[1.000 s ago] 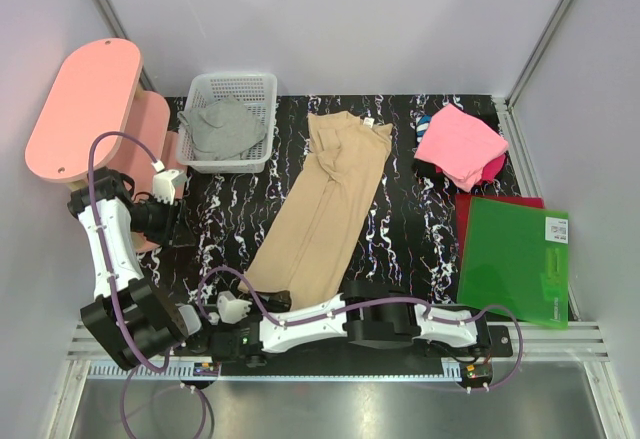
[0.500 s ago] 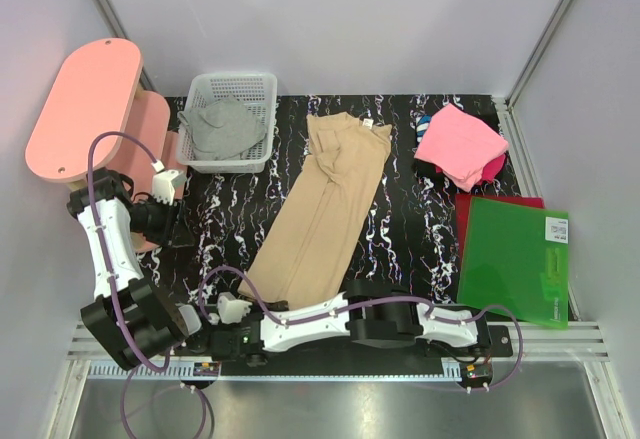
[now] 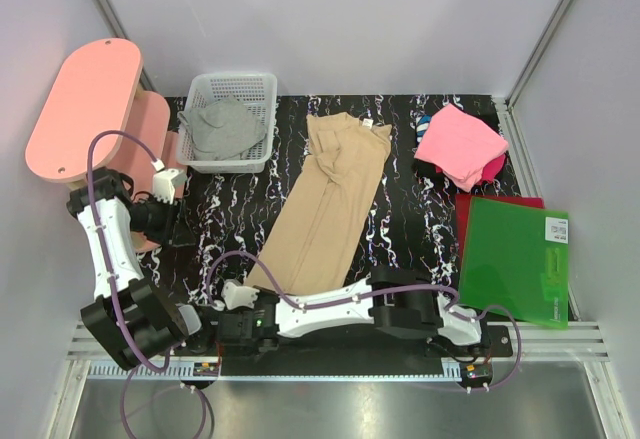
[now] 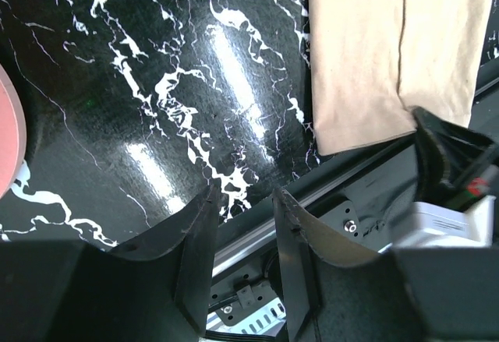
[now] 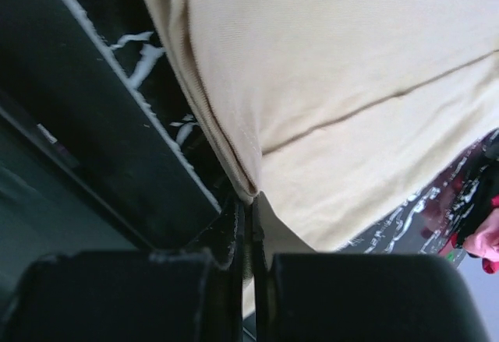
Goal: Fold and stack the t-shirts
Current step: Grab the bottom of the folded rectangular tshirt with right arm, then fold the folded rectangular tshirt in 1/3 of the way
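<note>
A long tan t-shirt, folded lengthwise, lies on the black marbled table with its white neck label at the far end. My right gripper is at the middle of the shirt's near hem. In the right wrist view the gripper is shut on a pinch of that tan hem. My left gripper hovers over the table's left side; in its wrist view the gripper is open and holds nothing, with the tan hem off to the right. A grey t-shirt sits in the basket. A pink t-shirt lies folded at the back right.
The white mesh basket stands at the back left, beside a pink stool. A green sheet lies on a dark red one at the right. A metal rail runs along the near edge.
The right gripper has gone from open to shut on the middle of the tan t-shirt's near hem, and its arm has shifted slightly. The left arm has not moved.
</note>
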{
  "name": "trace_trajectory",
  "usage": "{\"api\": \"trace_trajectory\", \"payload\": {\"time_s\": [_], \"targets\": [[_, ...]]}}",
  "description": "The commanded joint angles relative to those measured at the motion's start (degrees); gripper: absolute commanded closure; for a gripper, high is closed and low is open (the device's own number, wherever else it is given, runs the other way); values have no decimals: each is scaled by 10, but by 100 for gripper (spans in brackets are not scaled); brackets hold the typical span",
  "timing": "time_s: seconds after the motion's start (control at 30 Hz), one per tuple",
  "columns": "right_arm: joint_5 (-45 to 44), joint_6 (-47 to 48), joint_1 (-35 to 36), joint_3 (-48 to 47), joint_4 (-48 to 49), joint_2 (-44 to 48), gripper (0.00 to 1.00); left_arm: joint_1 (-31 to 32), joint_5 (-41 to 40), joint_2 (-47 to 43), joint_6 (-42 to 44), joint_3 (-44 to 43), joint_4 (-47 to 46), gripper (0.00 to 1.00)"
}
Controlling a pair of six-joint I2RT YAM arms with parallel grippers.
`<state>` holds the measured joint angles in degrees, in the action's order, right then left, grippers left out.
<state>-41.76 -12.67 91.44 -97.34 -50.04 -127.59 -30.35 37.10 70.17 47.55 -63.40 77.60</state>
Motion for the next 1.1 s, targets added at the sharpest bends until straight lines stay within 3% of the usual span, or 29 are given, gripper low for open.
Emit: {"api": "trace_trajectory", "payload": {"time_s": [0.0, 0.53, 0.73, 0.9, 1.07], "targets": [[-26, -7, -5, 0, -14, 76, 100, -1, 45, -22, -10, -45, 9, 60], [119, -10, 6, -31, -31, 110, 100, -1, 31, -12, -1, -66, 23, 60], [97, -1, -4, -14, -37, 149, 100, -1, 39, -2, 0, -81, 30, 60], [92, 15, -93, -4, -8, 182, 100, -1, 36, 10, 3, -88, 32, 60], [98, 53, -230, 7, 52, 177, 100, -1, 27, 22, 10, -99, 35, 60]]}}
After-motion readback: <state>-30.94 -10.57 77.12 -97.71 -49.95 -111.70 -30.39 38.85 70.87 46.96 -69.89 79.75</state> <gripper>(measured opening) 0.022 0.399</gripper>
